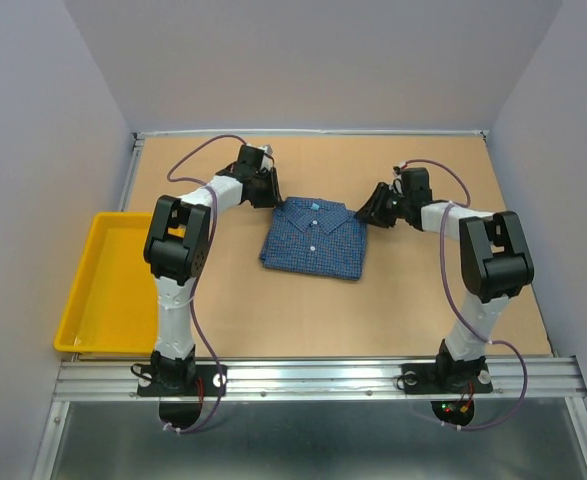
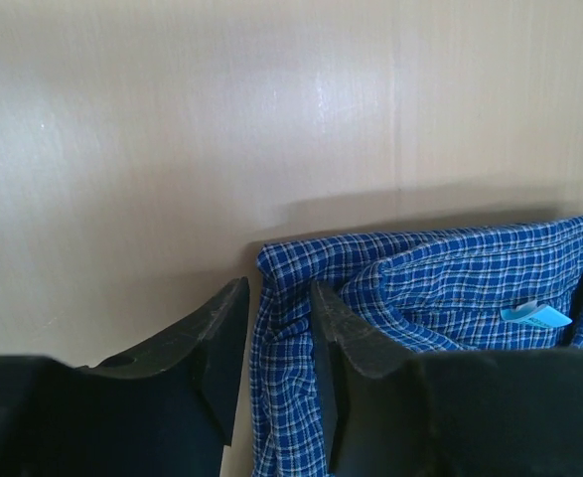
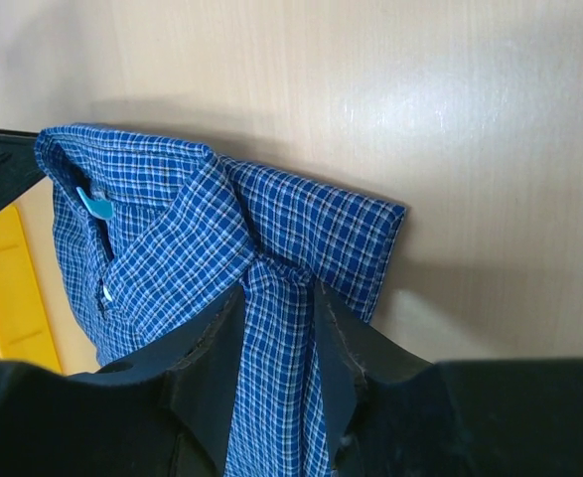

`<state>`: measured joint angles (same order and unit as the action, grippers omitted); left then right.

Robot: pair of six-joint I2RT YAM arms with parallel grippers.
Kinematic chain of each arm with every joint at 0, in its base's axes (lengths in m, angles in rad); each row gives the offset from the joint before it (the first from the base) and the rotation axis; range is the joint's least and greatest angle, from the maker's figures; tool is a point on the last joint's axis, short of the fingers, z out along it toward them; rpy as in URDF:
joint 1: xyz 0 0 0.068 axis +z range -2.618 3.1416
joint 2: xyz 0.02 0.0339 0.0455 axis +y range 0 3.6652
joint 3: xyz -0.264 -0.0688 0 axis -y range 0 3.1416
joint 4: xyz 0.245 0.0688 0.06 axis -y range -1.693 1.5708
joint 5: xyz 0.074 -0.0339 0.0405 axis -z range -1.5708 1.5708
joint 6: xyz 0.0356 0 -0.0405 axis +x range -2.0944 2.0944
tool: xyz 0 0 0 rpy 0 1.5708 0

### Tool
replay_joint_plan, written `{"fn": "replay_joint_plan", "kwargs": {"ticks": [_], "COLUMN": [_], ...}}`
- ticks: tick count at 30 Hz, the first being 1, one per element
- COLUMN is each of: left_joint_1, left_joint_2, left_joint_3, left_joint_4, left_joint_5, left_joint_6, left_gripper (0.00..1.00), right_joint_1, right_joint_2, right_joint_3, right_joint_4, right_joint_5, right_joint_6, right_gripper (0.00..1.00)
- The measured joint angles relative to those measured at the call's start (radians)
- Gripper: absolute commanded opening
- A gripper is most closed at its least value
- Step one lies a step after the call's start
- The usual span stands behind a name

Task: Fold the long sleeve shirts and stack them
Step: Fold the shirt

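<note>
One blue finely checked long sleeve shirt [image 1: 313,238] lies folded on the table's middle, collar toward the far side. My left gripper [image 1: 270,192] is at its far left corner; in the left wrist view [image 2: 279,288] the jaws stand narrowly apart with the shirt's edge [image 2: 281,378] between them. My right gripper [image 1: 366,213] is at the far right corner; in the right wrist view [image 3: 278,290] it is slightly open around a bunched fold of the shirt [image 3: 276,378]. The light blue neck label [image 2: 534,316] shows inside the collar.
A yellow tray [image 1: 103,290] stands at the table's left edge, and shows in the right wrist view [image 3: 13,288]. The brown tabletop [image 1: 423,300] is walled by grey panels at the back and sides. A metal rail [image 1: 313,375] runs along the near edge.
</note>
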<state>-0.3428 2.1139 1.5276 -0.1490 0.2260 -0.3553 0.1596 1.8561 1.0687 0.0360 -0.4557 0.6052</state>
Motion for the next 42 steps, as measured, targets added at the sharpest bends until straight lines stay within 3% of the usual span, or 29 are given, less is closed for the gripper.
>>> {"fn": "replay_joint_plan", "kwargs": {"ticks": [3, 4, 5, 11, 15, 42], "left_joint_1": [0.000, 0.000, 0.000, 0.000, 0.000, 0.019], "left_joint_2": [0.004, 0.006, 0.007, 0.026, 0.026, 0.024], "left_joint_3": [0.000, -0.001, -0.001, -0.001, -0.001, -0.024], "left_joint_4": [0.001, 0.001, 0.001, 0.003, 0.003, 0.031], "left_joint_5": [0.007, 0.008, 0.008, 0.011, 0.012, 0.034], "left_joint_6": [-0.003, -0.004, -0.005, -0.010, -0.009, -0.051], "left_gripper": [0.35, 0.15, 0.09, 0.06, 0.06, 0.07], "right_joint_1": [0.006, 0.006, 0.008, 0.012, 0.012, 0.011], "right_joint_2": [0.013, 0.017, 0.021, 0.034, 0.034, -0.036], "right_joint_3": [0.005, 0.006, 0.006, 0.006, 0.006, -0.013], "right_joint_4": [0.000, 0.000, 0.000, -0.001, -0.001, -0.002], "right_joint_5": [-0.006, -0.007, -0.009, -0.016, -0.014, 0.067], "right_joint_6": [0.000, 0.000, 0.000, -0.001, -0.005, -0.012], "right_gripper": [0.36, 0.35, 0.31, 0.08, 0.01, 0.01]}}
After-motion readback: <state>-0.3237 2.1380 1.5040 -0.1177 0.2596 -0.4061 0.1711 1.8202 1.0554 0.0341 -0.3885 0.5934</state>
